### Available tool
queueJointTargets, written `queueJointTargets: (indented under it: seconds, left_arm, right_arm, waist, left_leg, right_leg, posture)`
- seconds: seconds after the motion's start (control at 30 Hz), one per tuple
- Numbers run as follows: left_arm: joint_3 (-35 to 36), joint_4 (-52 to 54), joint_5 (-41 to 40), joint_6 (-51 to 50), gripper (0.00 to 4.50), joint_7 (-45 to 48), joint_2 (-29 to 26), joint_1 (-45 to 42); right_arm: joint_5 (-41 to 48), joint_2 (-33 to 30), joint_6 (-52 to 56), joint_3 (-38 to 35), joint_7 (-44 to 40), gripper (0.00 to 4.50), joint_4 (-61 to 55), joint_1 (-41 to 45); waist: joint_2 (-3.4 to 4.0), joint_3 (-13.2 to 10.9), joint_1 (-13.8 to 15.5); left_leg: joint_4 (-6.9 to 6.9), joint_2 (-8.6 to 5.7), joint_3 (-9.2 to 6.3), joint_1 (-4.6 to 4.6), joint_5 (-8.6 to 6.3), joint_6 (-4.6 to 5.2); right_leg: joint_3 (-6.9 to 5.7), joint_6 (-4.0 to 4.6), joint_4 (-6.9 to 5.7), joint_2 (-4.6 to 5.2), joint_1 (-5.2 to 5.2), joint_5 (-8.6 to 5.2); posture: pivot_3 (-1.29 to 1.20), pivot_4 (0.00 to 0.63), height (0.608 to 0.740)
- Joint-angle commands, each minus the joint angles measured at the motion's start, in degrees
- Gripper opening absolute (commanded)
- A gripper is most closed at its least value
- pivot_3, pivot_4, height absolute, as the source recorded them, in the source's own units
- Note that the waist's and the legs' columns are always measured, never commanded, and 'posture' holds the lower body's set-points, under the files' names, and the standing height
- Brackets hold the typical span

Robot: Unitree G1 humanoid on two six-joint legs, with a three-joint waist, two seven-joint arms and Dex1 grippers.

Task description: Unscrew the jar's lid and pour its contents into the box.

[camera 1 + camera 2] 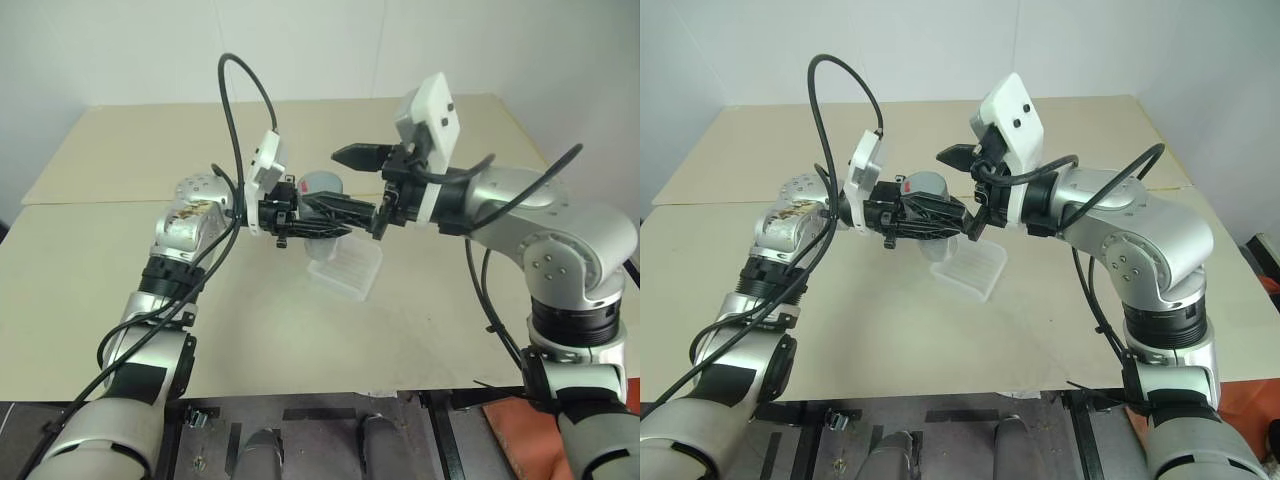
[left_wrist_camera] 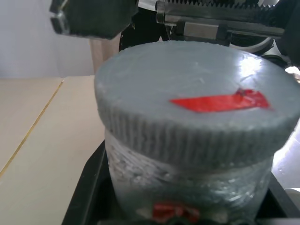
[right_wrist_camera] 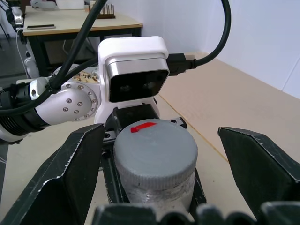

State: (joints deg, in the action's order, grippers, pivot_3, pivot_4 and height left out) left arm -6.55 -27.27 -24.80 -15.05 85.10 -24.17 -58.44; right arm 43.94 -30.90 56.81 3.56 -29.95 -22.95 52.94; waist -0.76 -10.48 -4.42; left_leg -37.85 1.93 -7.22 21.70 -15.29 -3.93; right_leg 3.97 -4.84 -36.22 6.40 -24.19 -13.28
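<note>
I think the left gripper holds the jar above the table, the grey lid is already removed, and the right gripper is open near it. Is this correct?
One detail is wrong: the lid is still screwed on the jar, as the right wrist view shows. The rest holds: the left gripper holds the jar above the table, and the right gripper is open around the lid.

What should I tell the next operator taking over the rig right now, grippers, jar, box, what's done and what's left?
Left gripper: shut on the jar, held up above the table, lid toward the right gripper.
Right gripper: open, one finger either side of the lid, not gripping it.
Box: on the table, below both grippers.
Done: jar lifted and presented.
Left: close on the lid, unscrew it, pour the contents into the box. The contents cannot be made out from here.
</note>
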Motion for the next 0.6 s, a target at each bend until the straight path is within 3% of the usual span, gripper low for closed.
queueJointTargets:
  seconds: [0.03,0.43,0.53,0.6]
  left_arm:
    - [0.9,0.1,0.2,1.3,1.94,0.4,0.8,-1.9]
    - [1.1,1.1,0.4,1.7,1.94,2.3,0.3,-0.9]
    - [1.2,1.3,0.3,1.4,1.94,2.5,0.3,-1.0]
    - [1.2,1.6,0.2,1.2,1.94,2.6,0.3,-0.9]
  right_arm:
    - [-0.1,0.4,0.6,-0.2,0.3,4.5,-1.8,0.4]
    - [-1.7,1.9,0.2,-0.9,0.7,4.5,-0.1,0.3]
    - [-1.5,1.7,0.1,-1.0,-0.1,3.95,0.2,0.2]
    - [-1.7,1.3,-0.3,-0.9,-0.8,3.32,0.2,-0.2]
  waist:
    - [0.0,0.0,0.0]
    - [0.0,0.0,0.1]
    - [0.0,0.0,0.0]
    - [0.01,0.0,0.0]
  left_leg:
    - [0.0,0.0,0.0,0.01,0.0,0.0]
    - [0.0,0.0,-0.01,0.02,0.0,0.01]
    - [0.0,0.0,-0.01,0.01,0.0,0.01]
    - [0.0,0.0,-0.02,0.01,-0.01,0.01]
  right_leg:
    - [0.0,0.0,-0.02,0.0,0.0,0.0]
    - [0.0,0.0,-0.05,0.0,-0.01,0.0]
    - [0.0,0.0,-0.05,0.0,-0.01,0.0]
    - [0.0,0.0,-0.05,0.0,-0.02,0.0]
  posture:
    - [0.0,0.15,0.74]
    - [0.0,0.15,0.74]
    - [0.0,0.15,0.74]
    - [0.0,0.15,0.74]
